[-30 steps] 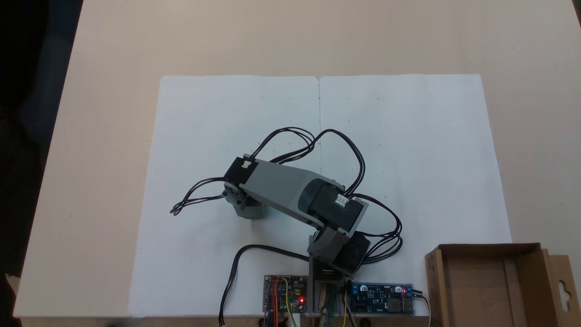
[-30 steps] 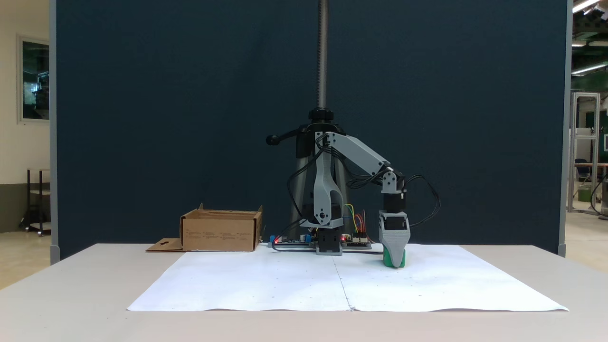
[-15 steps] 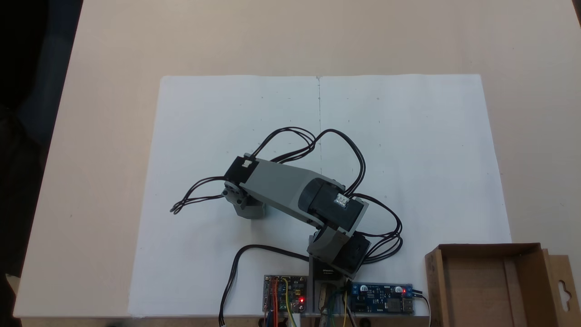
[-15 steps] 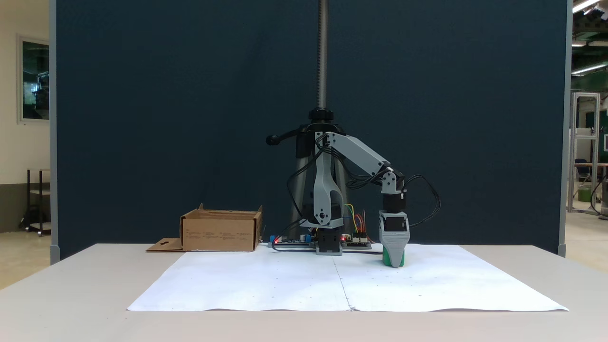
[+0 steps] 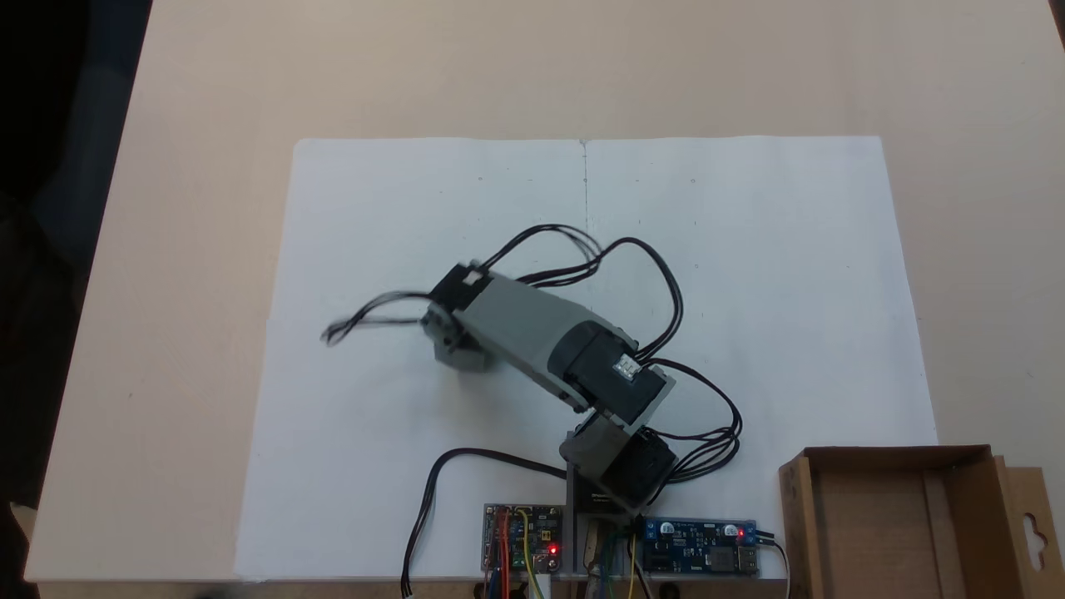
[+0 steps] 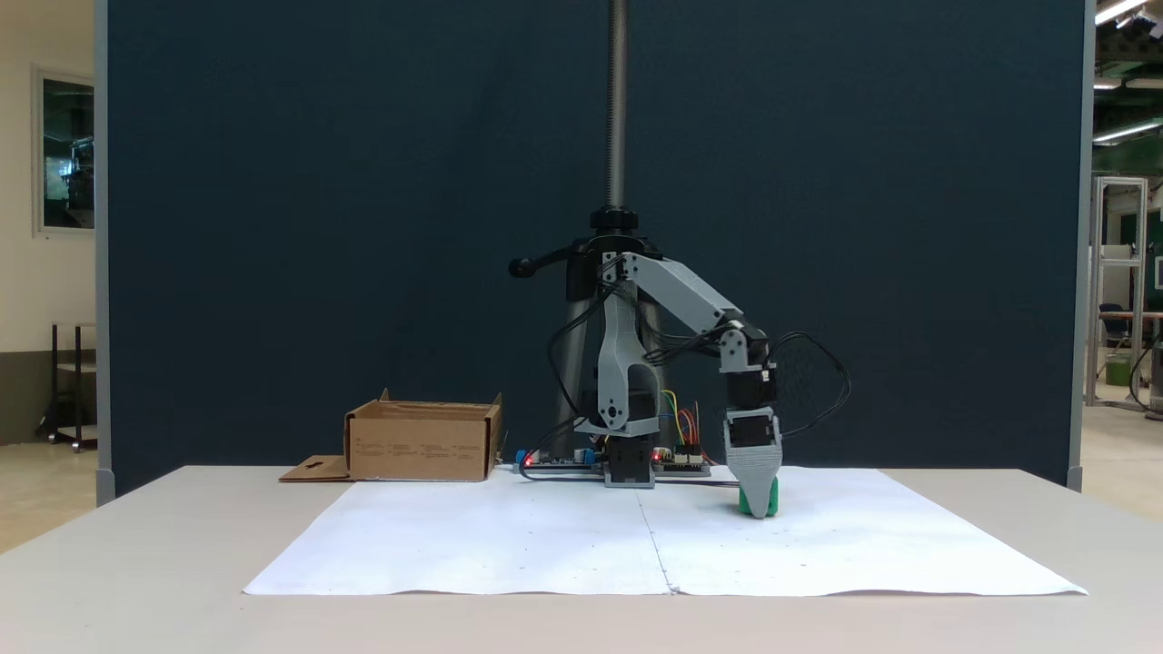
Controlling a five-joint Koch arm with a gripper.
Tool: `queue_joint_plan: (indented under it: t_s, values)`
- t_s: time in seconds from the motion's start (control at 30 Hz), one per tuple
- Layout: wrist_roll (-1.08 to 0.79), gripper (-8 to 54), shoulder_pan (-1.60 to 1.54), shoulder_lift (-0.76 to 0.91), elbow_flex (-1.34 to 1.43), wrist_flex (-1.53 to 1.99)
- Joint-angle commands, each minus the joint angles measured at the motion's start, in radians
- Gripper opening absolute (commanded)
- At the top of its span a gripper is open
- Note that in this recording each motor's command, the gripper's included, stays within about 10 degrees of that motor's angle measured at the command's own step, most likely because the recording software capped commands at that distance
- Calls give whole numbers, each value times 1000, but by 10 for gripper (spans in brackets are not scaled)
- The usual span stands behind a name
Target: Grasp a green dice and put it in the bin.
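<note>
The end effector (image 6: 756, 495) points straight down over the green dice (image 6: 760, 500) on the white paper (image 6: 509, 536), its opening impossible to tell; grasping seems under way, with lift and carry to the cardboard bin (image 6: 421, 442) next.

Even soft indoor light, faint shadows, arm's (image 5: 532, 333) far end motion-blurred, perhaps slightly overexposed paper (image 5: 749, 291)

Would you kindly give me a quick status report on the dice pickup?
Gripper down at the white paper, state unclear. Green dice right at its tip, on the sheet. Bin empty-looking, off to the side; nothing between.
</note>
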Motion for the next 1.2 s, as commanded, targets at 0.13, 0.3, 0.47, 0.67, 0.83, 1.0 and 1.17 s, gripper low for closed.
queue_joint_plan:
  t_s: [0.13, 0.3, 0.47, 0.67, 0.83, 1.0, 1.17]
  values:
    - [-238, 121, 365, 95, -25, -149]
    - [-410, 121, 618, 181, -25, -204]
    - [-580, 121, 897, 262, -25, -206]
    - [-773, 121, 1224, 364, -25, -212]
    - [-871, 121, 1424, 417, -81, -225]
    - [-911, 121, 1632, 419, -310, -219]
    - [-954, 121, 1873, 368, -466, -218]
